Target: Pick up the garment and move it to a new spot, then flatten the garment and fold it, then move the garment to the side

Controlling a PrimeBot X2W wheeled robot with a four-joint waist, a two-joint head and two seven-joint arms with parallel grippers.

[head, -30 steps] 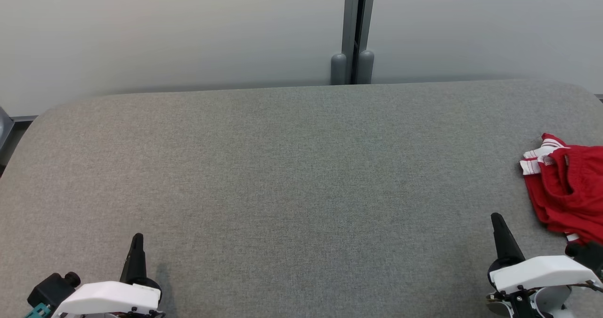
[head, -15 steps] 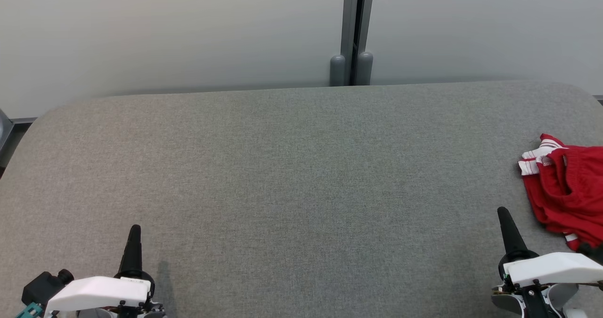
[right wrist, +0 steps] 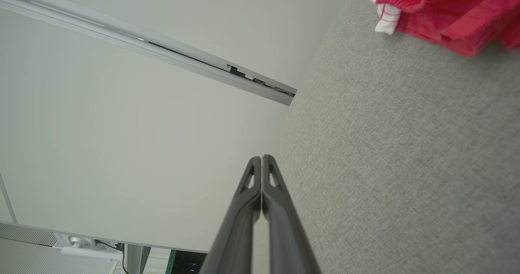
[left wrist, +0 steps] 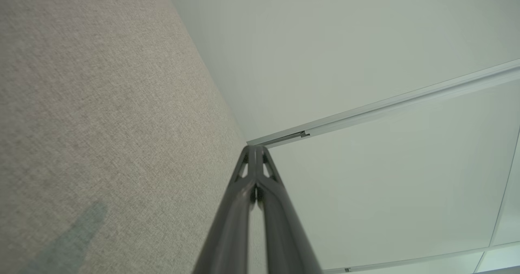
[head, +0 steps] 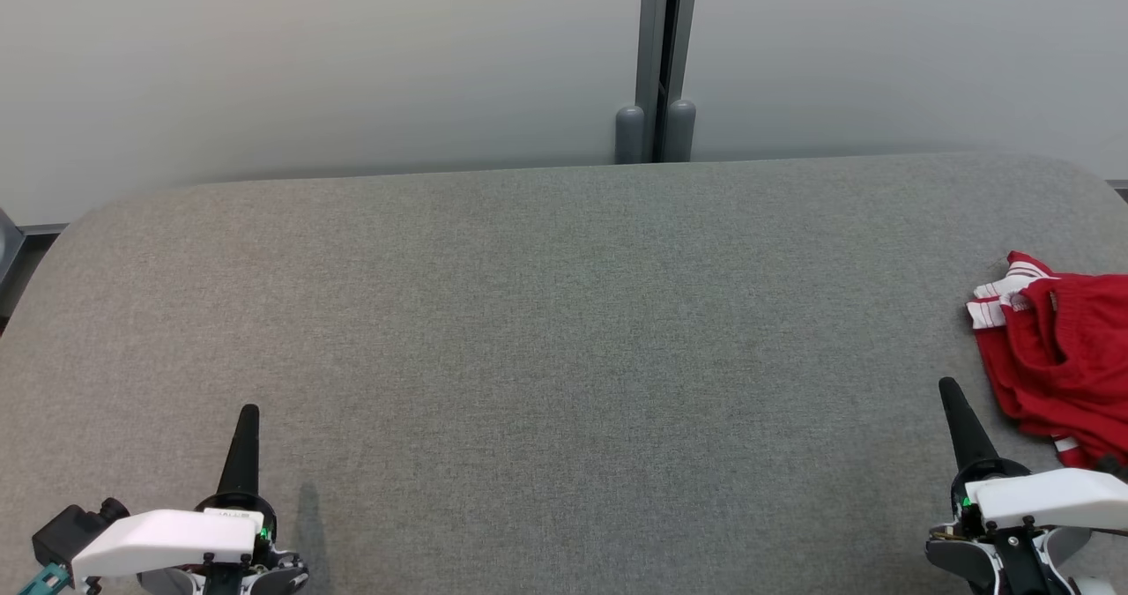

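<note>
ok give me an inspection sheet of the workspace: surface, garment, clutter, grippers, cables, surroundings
surface: grey fabric-covered table with rounded far corners.
job's things: red garment with white striped trim, folded at the table's right edge and partly cut off in the head view; already set aside.
clutter: nothing seen.
grippers: left gripper shut, holding nothing, at lower left. right gripper shut, holding nothing, beside the garment but apart from it.
cables: nothing seen on the table.
surroundings: pale wall panels behind the table, with a grey post at their joint.
</note>
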